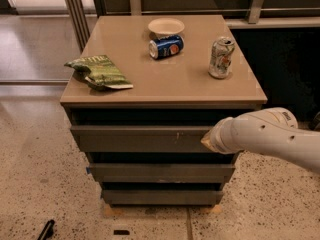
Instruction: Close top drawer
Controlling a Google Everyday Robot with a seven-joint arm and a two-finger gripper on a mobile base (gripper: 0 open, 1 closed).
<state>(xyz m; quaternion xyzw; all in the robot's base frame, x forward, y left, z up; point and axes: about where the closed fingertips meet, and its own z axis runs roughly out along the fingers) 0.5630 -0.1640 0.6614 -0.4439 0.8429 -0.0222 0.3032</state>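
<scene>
The top drawer [135, 139] is a wide grey front with small pale scratches right of centre. It stands slightly proud of the cabinet, with a dark gap above it under the tan top [165, 84]. My gripper [206, 142] is at the end of the white arm [265, 134], which reaches in from the right. It sits against the right end of the drawer front, and the arm's wrist hides it.
On the cabinet top lie a green chip bag [100, 71], a blue can on its side [166, 47], a white bowl [166, 26] and an upright silver can [221, 58]. Two lower grey drawer fronts [160, 173] sit below. The floor is speckled, with a small black object [46, 230] at the lower left.
</scene>
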